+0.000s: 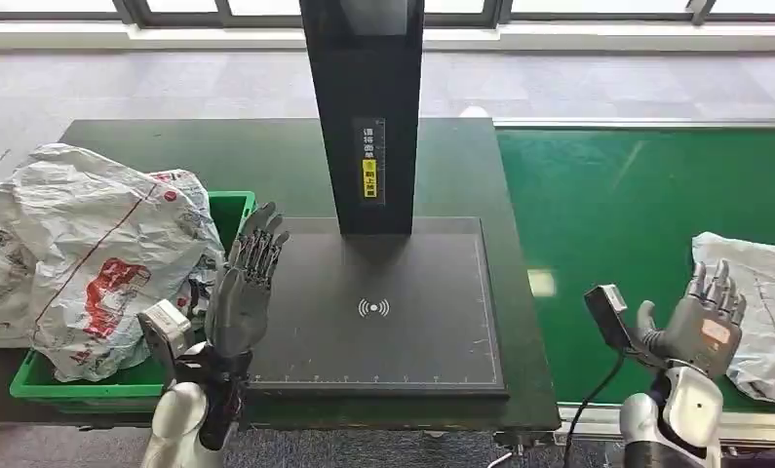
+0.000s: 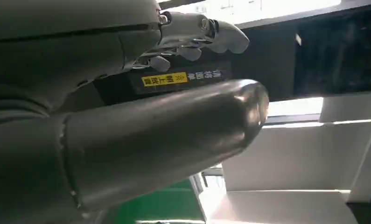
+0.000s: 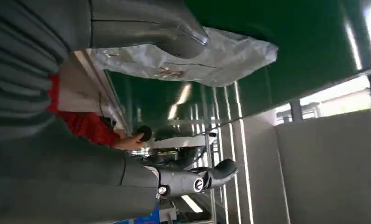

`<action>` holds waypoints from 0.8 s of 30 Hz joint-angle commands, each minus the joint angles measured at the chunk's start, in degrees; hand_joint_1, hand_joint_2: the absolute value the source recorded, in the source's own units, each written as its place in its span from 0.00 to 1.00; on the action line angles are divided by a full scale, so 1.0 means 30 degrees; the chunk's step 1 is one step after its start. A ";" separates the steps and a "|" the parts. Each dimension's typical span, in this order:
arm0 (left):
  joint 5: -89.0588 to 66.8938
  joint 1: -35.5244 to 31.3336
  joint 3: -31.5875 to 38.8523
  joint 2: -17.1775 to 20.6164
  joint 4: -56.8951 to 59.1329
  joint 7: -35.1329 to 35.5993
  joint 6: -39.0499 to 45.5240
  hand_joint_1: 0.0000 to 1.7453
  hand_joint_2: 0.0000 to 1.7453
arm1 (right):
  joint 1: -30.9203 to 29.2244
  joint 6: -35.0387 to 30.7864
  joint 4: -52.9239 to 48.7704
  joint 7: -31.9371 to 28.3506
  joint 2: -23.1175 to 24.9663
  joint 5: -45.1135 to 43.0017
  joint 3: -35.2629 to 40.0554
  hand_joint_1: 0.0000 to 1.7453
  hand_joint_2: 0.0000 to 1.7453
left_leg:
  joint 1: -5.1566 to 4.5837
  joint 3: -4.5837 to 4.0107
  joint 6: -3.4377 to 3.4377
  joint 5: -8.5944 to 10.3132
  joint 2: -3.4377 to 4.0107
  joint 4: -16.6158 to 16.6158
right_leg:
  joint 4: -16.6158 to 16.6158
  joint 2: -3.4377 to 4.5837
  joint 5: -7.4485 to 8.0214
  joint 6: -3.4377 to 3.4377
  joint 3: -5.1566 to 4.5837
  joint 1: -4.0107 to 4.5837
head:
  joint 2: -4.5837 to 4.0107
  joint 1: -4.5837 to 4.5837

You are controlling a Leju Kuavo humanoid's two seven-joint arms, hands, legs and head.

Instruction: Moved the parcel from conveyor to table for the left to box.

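Note:
A grey-white plastic parcel (image 1: 758, 302) lies on the green conveyor belt (image 1: 617, 205) at the right; the right wrist view shows the parcel (image 3: 197, 60) just past the thumb. My right hand (image 1: 700, 322) is raised beside the parcel's near edge, fingers apart, holding nothing. My left hand (image 1: 242, 292) stands upright at the left edge of the black scanner table (image 1: 383, 322), fingers spread and empty. The green box (image 1: 120, 390) sits at the left, filled with crumpled white parcels (image 1: 91, 253) with red print.
A black post (image 1: 364, 117) with a yellow label rises from the back of the scanner table. Grey floor and a window wall lie beyond. In the right wrist view a person in red (image 3: 90, 128) is seen past the conveyor.

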 commanded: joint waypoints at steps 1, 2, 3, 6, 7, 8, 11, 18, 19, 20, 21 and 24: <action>-0.2025 -0.0807 -0.0537 0.0207 0.2486 -0.0504 -0.0138 0.00 0.00 | -0.3391 0.0372 1.2156 0.1741 -0.4467 0.1591 -0.4441 0.00 1.00 | 0.0006 0.0034 0.0026 0.0009 -0.0066 -0.0012 | -0.0049 -0.0079 0.0001 0.0013 0.0074 0.0008 | 0.0000 0.0000; -0.2046 -0.0846 -0.0484 0.0253 0.2595 -0.0588 -0.0132 0.00 0.00 | -0.3545 0.0552 1.2658 0.1853 -0.4828 0.1682 -0.4554 0.00 1.00 | -0.0002 0.0020 0.0037 0.0017 -0.0087 -0.0012 | -0.0055 -0.0104 0.0000 0.0014 0.0071 0.0001 | 0.0000 0.0000; -0.2045 -0.0845 -0.0433 0.0285 0.2640 -0.0679 -0.0120 0.00 0.00 | -0.3751 0.0561 1.3136 0.2141 -0.5046 0.1925 -0.4550 0.00 1.00 | -0.0008 0.0026 0.0051 0.0020 -0.0105 -0.0015 | -0.0065 -0.0125 -0.0004 0.0013 0.0084 -0.0003 | 0.0007 0.0000; -0.2044 -0.0587 -0.0343 0.0428 0.2438 -0.0877 -0.0069 0.00 0.00 | -0.4453 0.1114 1.4018 0.2697 -0.5469 0.2203 -0.4660 0.00 1.00 | -0.0016 0.0019 0.0064 -0.0004 -0.0031 0.0001 | -0.0042 -0.0046 0.0000 0.0004 0.0054 -0.0013 | 0.0007 0.0000; -0.2064 -0.0478 -0.0332 0.0449 0.2355 -0.0941 -0.0070 0.00 0.00 | -0.4700 0.1377 1.4307 0.2860 -0.5698 0.2326 -0.4584 0.00 1.00 | -0.0027 0.0014 0.0061 -0.0006 -0.0003 0.0000 | -0.0028 -0.0012 0.0002 0.0004 0.0038 -0.0025 | 0.0007 0.0000; -0.2076 -0.0436 -0.0321 0.0478 0.2345 -0.0970 -0.0071 0.00 0.00 | -0.4835 0.1508 1.4341 0.2863 -0.5819 0.2328 -0.4597 0.00 1.00 | -0.0018 0.0019 0.0061 -0.0010 0.0009 -0.0004 | -0.0038 -0.0005 0.0005 -0.0002 0.0041 -0.0015 | 0.0000 0.0000; -0.2076 -0.0436 -0.0321 0.0478 0.2345 -0.0970 -0.0071 0.00 0.00 | -0.4835 0.1508 1.4341 0.2863 -0.5819 0.2328 -0.4597 0.00 1.00 | -0.0026 -0.0002 0.0058 -0.0007 0.0020 0.0008 | -0.0013 0.0002 0.0005 0.0001 0.0005 -0.0025 | 0.0000 0.0000; -0.2413 -0.0039 0.0051 0.0568 0.1955 -0.1267 0.0622 0.00 0.00 | -0.6286 0.1728 1.5082 0.2757 -0.6174 0.2760 -0.4605 0.00 1.00 | -0.0036 -0.0017 0.0063 -0.0011 0.0069 0.0017 | 0.0008 0.0046 0.0009 0.0005 -0.0026 -0.0034 | 0.0000 0.0007; -0.2484 0.0136 0.0077 0.0593 0.1910 -0.1275 0.0776 0.00 0.00 | -0.6489 0.1810 1.5176 0.2821 -0.6119 0.2829 -0.4556 0.00 1.00 | -0.0024 -0.0014 0.0063 -0.0012 0.0077 0.0014 | -0.0006 0.0049 0.0015 0.0000 -0.0018 -0.0020 | 0.0007 0.0000; -0.2494 0.0300 0.0100 0.0630 0.1896 -0.1313 0.0864 0.00 0.00 | -0.6761 0.2068 1.5371 0.2962 -0.6020 0.2782 -0.4634 0.00 1.00 | -0.0030 -0.0013 0.0063 -0.0010 0.0104 0.0006 | -0.0007 0.0080 0.0022 0.0004 -0.0023 -0.0027 | 0.0007 0.0007; -0.2522 0.0358 0.0148 0.0644 0.1922 -0.1340 0.0975 0.00 0.00 | -0.6813 0.2202 1.5479 0.3150 -0.5961 0.2853 -0.4615 0.00 1.00 | -0.0034 -0.0013 0.0064 -0.0016 0.0116 0.0010 | 0.0004 0.0088 0.0018 0.0002 -0.0027 -0.0032 | 0.0007 0.0007; -0.2692 0.0330 0.0115 0.0648 0.2125 -0.1367 0.1287 0.00 0.00 | -0.6812 0.2289 1.5847 0.3322 -0.5825 0.2964 -0.4656 0.00 1.00 | -0.0012 -0.0005 0.0060 -0.0012 0.0114 0.0002 | -0.0021 0.0075 0.0024 -0.0007 -0.0008 -0.0010 | 0.0000 0.0007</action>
